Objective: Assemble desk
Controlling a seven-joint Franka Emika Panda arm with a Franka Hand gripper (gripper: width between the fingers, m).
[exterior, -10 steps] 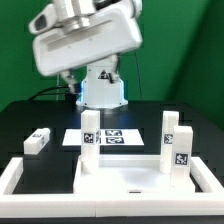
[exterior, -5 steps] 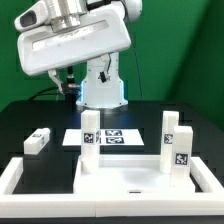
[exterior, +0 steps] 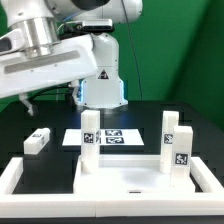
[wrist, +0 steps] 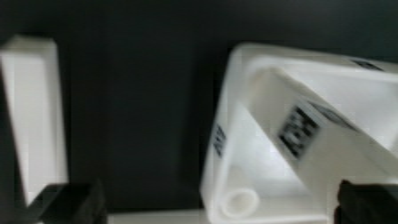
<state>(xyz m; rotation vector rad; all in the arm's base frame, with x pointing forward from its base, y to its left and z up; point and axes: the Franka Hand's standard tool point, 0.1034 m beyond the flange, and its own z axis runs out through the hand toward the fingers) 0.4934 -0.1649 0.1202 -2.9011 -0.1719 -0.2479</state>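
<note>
on the black table, in the exterior view, the tabletop point(exterior: 138, 178) lies flat inside the border rail point(exterior: 12, 178), at the near edge. three legs stand upright on it: one point(exterior: 90, 136) toward the exterior view's left, two point(exterior: 170, 130) point(exterior: 181, 155) close together toward the right. a fourth leg point(exterior: 38, 140) lies loose on the table, well apart at the left. the marker board point(exterior: 115, 137) lies flat behind the tabletop. the arm point(exterior: 60, 50) hangs high above, its gripper in view at the left.

from the wrist view, the gripper point(wrist: 222, 200) shows two dark fingertips point(wrist: 68, 200) set wide apart with nothing between them. below are the tabletop point(wrist: 267, 110) with tagged legs, blurred, and a stretch of rail point(wrist: 31, 120) beside it.
</note>
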